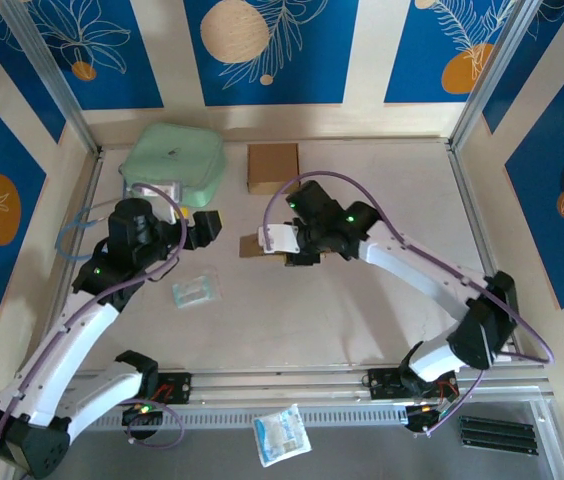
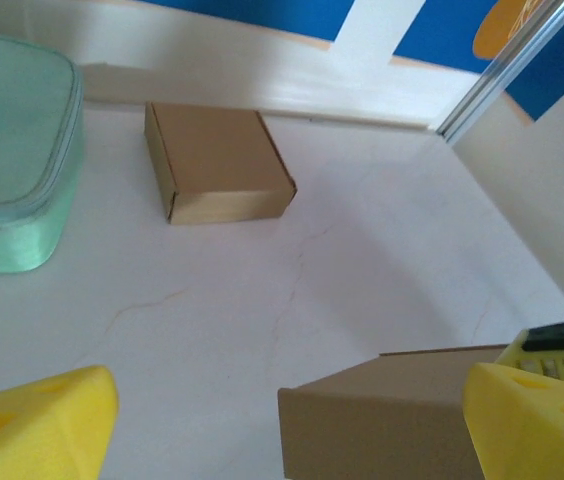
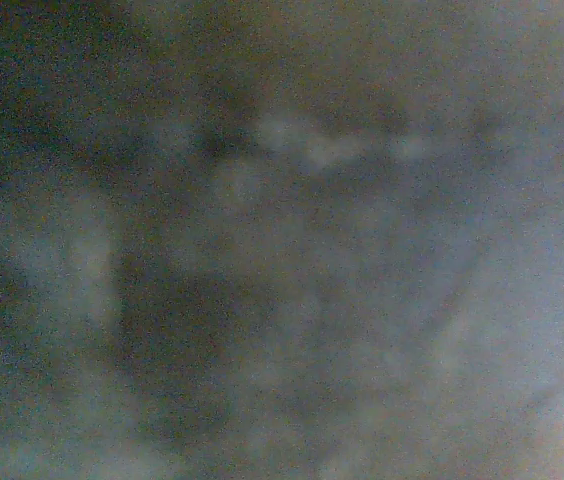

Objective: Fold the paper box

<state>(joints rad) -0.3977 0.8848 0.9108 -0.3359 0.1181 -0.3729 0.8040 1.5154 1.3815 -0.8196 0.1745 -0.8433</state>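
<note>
Here open left tool [image 1: 209, 226] faces the paper box [image 2: 372, 420]; right tool [image 1: 287, 245] over it, unreadable.

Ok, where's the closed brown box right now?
In the top view the closed brown box sits by the far edge of the table, just right of the mint green pouch, not touching it.

**Three views: one high, one lower, one too close to focus**

Your top external camera sits above and behind the arm bases [image 1: 147, 382]. It looks down and forward across the whole table [image 1: 347, 310] to the back wall [image 1: 262, 60]. Your left wrist camera rides lower, well above the tabletop, and faces that wall at a shallow slant. Both views share the closed brown box [image 1: 273, 167], the green pouch [image 1: 174, 160] and the paper box [image 1: 250, 246]. Your right wrist camera sits too near whatever it faces to focus, so you cannot tell its direction.
</note>
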